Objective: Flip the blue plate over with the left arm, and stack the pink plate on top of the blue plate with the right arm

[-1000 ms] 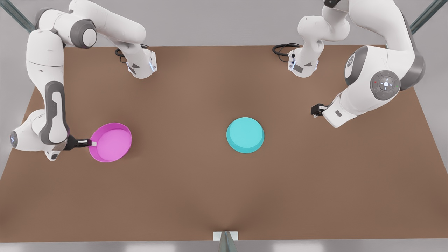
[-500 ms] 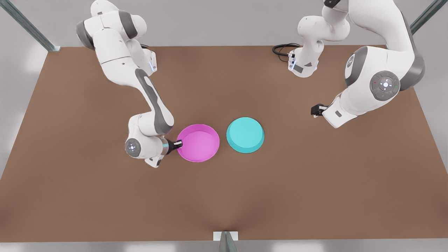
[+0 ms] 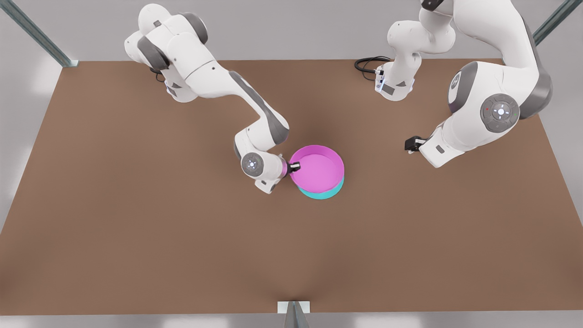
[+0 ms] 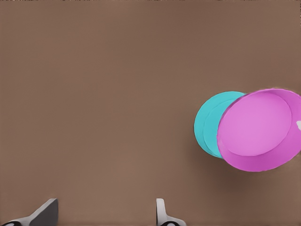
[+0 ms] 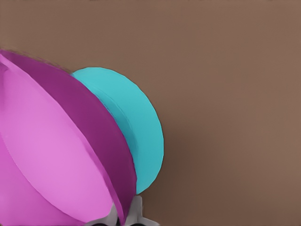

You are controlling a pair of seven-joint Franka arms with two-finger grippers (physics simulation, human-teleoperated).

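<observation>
My right gripper (image 3: pixel 294 167) is shut on the rim of the pink plate (image 3: pixel 319 169) on the side toward the front view's left, and holds it open side up just over the blue plate (image 3: pixel 321 195). Only a cyan crescent of the blue plate shows under it in the front view. In the right wrist view the pink plate (image 5: pixel 47 165) is tilted in front of the blue plate (image 5: pixel 138 127), clamped by my right gripper (image 5: pixel 126 215). My left gripper (image 3: pixel 411 144) waits open at the front view's right; in its wrist view the left gripper (image 4: pixel 104 216) is apart from both plates (image 4: pixel 258 129).
The brown table (image 3: pixel 136 237) stretches bare around the plates. Both arm bases stand at the back edge, with a black cable (image 3: pixel 366 64) beside one. A small white bracket (image 3: pixel 294 307) sits at the front edge.
My right arm has swept the pink plate from the front view's far left across the table to above the blue plate. The left arm has stayed still.
</observation>
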